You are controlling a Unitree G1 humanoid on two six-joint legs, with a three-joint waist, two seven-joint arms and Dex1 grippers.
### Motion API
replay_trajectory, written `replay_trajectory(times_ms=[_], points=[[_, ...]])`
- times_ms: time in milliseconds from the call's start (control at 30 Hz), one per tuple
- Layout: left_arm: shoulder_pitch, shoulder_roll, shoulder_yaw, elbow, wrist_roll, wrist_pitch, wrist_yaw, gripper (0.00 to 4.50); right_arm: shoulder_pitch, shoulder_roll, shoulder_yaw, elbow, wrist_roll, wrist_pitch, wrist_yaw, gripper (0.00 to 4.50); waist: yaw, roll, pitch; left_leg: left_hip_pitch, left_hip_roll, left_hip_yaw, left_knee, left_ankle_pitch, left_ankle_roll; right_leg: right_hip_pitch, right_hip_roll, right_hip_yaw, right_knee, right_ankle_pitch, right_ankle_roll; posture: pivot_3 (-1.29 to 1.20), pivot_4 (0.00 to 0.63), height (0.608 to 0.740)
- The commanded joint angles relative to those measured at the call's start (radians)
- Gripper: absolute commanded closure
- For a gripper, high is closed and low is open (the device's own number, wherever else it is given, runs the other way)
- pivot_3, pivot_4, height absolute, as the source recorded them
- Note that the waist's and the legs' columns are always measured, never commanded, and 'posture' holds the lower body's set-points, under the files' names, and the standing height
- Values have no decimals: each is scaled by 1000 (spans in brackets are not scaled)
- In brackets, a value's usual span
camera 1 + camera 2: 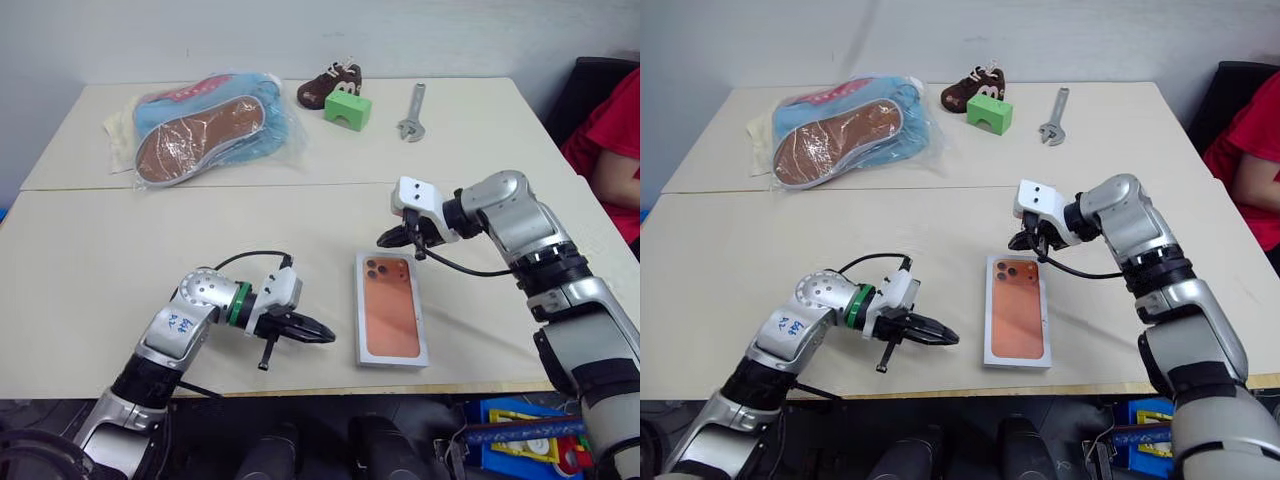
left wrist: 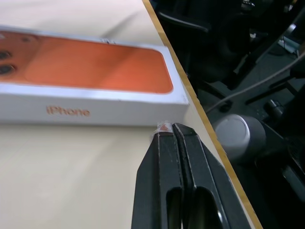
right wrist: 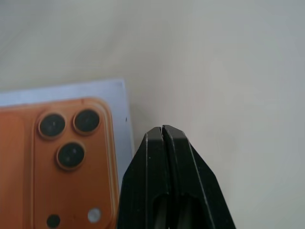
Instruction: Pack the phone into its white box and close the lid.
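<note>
The lid (image 1: 390,310), printed as an orange phone with a dark lens cluster, lies face up near the table's front edge, white-bordered. Its white side wall (image 2: 95,107) carries orange lettering. The white box beneath it and the phone are hidden. My left gripper (image 1: 325,333) is shut and empty, low over the table just left of the lid's near end, pointing at it with a small gap. My right gripper (image 1: 385,240) is shut and empty, hovering just past the lid's far end beside the printed lenses (image 3: 71,138).
At the back lie bagged blue slippers (image 1: 205,125), a small brown shoe (image 1: 330,85), a green block (image 1: 347,108) and a wrench (image 1: 412,112). A person in a red sleeve (image 1: 615,130) sits at the right. The table's front edge (image 1: 330,385) runs close to the lid.
</note>
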Motion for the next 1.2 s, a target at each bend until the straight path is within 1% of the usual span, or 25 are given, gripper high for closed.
replay_trajectory(times_ms=[33, 100, 133, 200, 267, 333, 400, 500, 567, 633, 700, 733, 867, 967, 1067, 1133, 1200], points=[[-44, -55, 22, 32, -45, 24, 44, 4500, 121, -64, -193, -364, 182, 241, -34, 4480, 11, 0, 0, -1, 0, -1, 1, 0, 0, -1, 0, 0, 1, 0, 0, 0, 150, 740], [-71, -112, 38, 68, -51, 52, 105, 4500, 289, -90, -290, -596, 295, 389, -67, 4480, 20, -1, -1, -4, 0, -3, 2, -1, 0, -2, 0, -1, 1, 0, 0, 0, 150, 740], [-80, -133, 35, 83, -45, 52, 124, 4500, 377, -96, -323, -695, 326, 432, -93, 4480, 25, -1, -1, -3, 0, -3, 3, -1, 1, -2, 0, -1, 1, 0, 0, 0, 150, 740], [-98, -176, 1, 139, 6, -5, 155, 4500, 579, -92, -358, -863, 334, 461, -165, 4480, 30, -2, -2, -3, 0, -2, 3, -1, 1, -1, 0, 0, 1, 0, 0, 0, 150, 740], [-113, -205, -22, 193, 46, -60, 179, 4500, 691, -77, -368, -951, 335, 479, -234, 4480, 33, -2, -2, -4, -1, -1, 2, -1, 1, -1, 0, 1, 1, 0, 0, 0, 150, 740], [-155, -249, -51, 292, 114, -106, 245, 4500, 765, -37, -324, -981, 286, 477, -342, 4480, 26, -2, -2, -3, -1, 2, 2, -2, 1, -1, 0, 3, 0, 0, 0, 0, 150, 740], [-182, -267, -83, 357, 163, -149, 262, 4500, 801, -20, -271, -980, 232, 461, -419, 4480, 22, -2, -2, -2, -1, 6, 3, -2, 1, -1, 0, 4, 0, 1, 2, 0, 150, 740], [-202, -262, -138, 403, 213, -154, 240, 4500, 838, -52, -173, -943, 119, 394, -478, 4480, 21, -2, -2, -1, 0, 7, 3, -1, 1, -1, 0, 5, 0, 2, 3, 0, 150, 740], [-207, -254, -160, 421, 233, -158, 229, 4500, 858, -52, -162, -930, 111, 384, -496, 4480, 23, -3, -5, 0, 0, 7, 2, -1, 0, -1, 1, 5, 1, 2, 3, 0, 150, 740], [-203, -234, -158, 417, 231, -154, 208, 4500, 867, -34, -199, -932, 138, 390, -512, 4480, 24, -7, -11, 6, 1, 7, -1, -1, 0, 4, 1, 5, -1, 2, 3, 0, 150, 740], [-187, -191, -136, 380, 209, -125, 180, 4500, 874, -29, -267, -941, 188, 411, -511, 4480, 26, -9, -12, 16, 1, 6, -5, -1, 1, 13, 1, 5, -5, 2, 3, 0, 150, 740], [-175, -168, -127, 357, 200, -115, 167, 4500, 881, -35, -292, -939, 206, 419, -505, 4480, 25, -9, -12, 17, 1, 6, -6, -1, 1, 14, 1, 5, -5, 2, 3, 0, 150, 740], [-108, -89, -72, 247, 154, -84, 147, 4500, 910, -68, -319, -897, 215, 365, -487, 4480, 25, -9, -13, 19, 1, 6, -10, -1, 1, 14, 1, 5, -5, 2, 3, 0, 150, 740], [-57, -66, -12, 150, 83, -32, 152, 4500, 873, -32, -330, -873, 250, 345, -498, 4480, 26, -9, -12, 18, 1, 7, -12, -1, 1, 12, 1, 6, -6, 2, 3, 0, 150, 740], [10, -13, 52, 18, -3, 45, 130, 4500, 831, -20, -361, -887, 307, 375, -499, 4480, 26, -9, -11, 17, 1, 7, -12, -1, 1, 12, 1, 6, -7, 2, 3, 0, 150, 740], [66, 50, 90, -54, -37, 76, 112, 4500, 839, -63, -407, -907, 346, 367, -449, 4480, 26, -8, -10, 17, 1, 7, -13, -1, 1, 11, 1, 6, -6, 2, 3, 0, 150, 740], [130, 134, 153, -108, -76, 106, 86, 4500, 842, -126, -495, -909, 407, 390, -389, 4480, 25, -4, -8, 17, 1, 7, -14, -1, 1, 10, 1, 5, -7, 1, 3, 0, 150, 740]])
